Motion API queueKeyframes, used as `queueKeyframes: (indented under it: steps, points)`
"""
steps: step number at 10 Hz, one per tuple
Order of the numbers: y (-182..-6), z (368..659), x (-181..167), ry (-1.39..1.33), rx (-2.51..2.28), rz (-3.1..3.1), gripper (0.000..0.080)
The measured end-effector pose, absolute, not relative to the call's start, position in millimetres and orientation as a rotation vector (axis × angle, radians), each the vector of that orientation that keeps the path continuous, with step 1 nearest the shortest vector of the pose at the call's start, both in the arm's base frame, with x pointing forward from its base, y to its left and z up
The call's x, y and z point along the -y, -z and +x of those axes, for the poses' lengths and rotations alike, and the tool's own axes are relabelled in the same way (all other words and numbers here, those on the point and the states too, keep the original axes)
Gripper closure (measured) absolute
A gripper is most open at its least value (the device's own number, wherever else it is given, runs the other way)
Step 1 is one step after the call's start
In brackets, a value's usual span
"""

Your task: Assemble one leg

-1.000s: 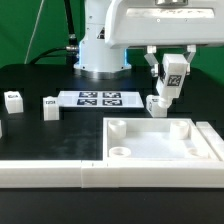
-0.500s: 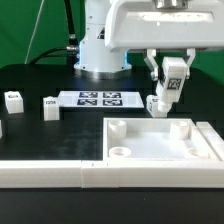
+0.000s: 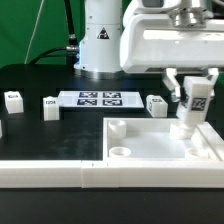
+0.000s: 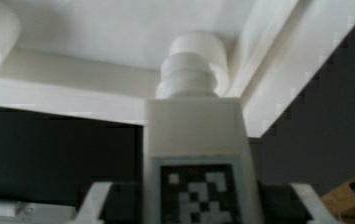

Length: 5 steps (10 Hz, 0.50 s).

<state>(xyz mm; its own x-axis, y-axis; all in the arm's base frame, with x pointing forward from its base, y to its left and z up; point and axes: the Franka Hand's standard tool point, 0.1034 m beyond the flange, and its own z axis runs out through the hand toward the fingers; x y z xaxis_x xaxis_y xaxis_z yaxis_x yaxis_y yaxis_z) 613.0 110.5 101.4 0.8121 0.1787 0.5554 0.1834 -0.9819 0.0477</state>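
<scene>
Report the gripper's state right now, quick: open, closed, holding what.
Gripper: closed, holding the leg between its fingers, tag face visible.

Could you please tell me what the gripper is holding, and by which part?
The gripper holds the leg by its tagged upper end, pinching two opposite sides.

At three o'clock in the frame the gripper (image 3: 194,90) pinches the leg (image 3: 190,112) between its fingers (image 3: 174,82), slightly tilted, tag toward the camera. The leg's lower end is at the far corner socket of the flat white panel (image 3: 150,150); contact cannot be told. On the black bench (image 3: 40,130), a first tagged block (image 3: 13,99) and a second tagged block (image 3: 50,106) stand at nine o'clock of the marker board (image 3: 98,98), and a third tagged block (image 3: 157,103) at its three o'clock. A long white bar (image 3: 60,172) lies at six o'clock.
</scene>
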Motion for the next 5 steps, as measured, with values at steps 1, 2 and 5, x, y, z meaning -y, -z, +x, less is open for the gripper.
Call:
queueKeyframes:
  steps: [1, 2, 5]
  points:
    - [-96.5, 614.9, -112.2, 0.909, 0.301, -2.983, 0.0509]
    - [-93.6, 614.6, -114.7, 0.906, 0.306, -2.982, 0.0509]
    - [-92.5, 612.8, -115.1, 0.906, 0.307, -2.983, 0.0509]
